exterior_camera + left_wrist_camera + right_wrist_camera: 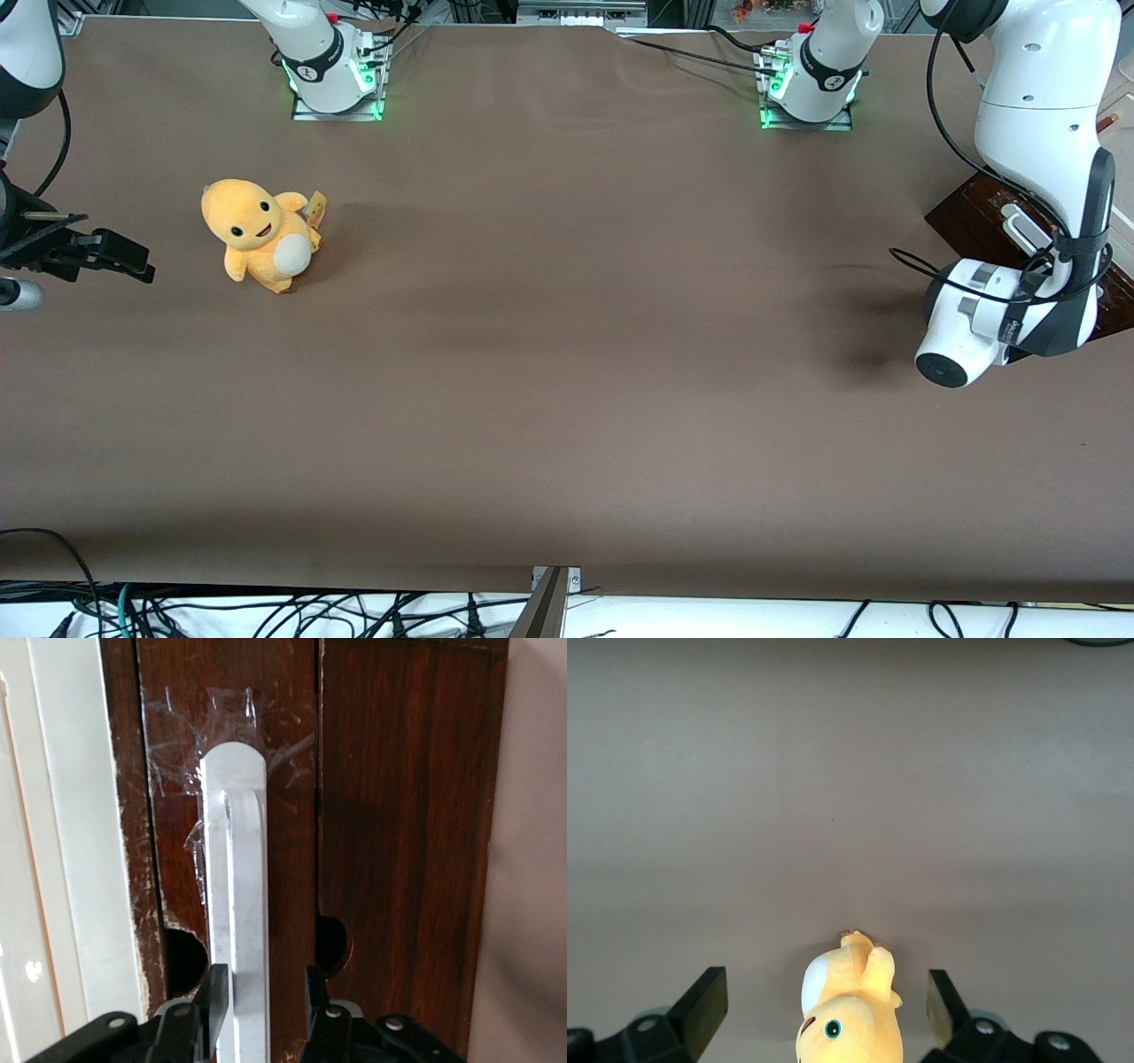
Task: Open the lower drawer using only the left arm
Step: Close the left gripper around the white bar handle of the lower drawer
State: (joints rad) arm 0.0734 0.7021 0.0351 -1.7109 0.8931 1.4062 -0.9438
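Observation:
The left arm (1036, 133) reaches down over the dark brown cabinet (974, 217) at the working arm's end of the table; its wrist hides the gripper in the front view. In the left wrist view the lower drawer's dark brown front (288, 859) takes up only the middle part of the frame, with its white bar handle (237, 886) running along it. My gripper (264, 973) is open and straddles the handle. One black finger (215, 992) touches the handle's side. The other finger (312, 992) stands a little apart from it. The drawer looks closed, and its pale inside does not show.
The cabinet's cream top part (71, 859) lies beside the handled front, and a second dark brown panel (407, 833) lies along its other edge. An orange plush toy (259, 235) sits toward the parked arm's end of the table. Two arm bases with green lights (332, 71) (811, 75) stand farthest from the camera.

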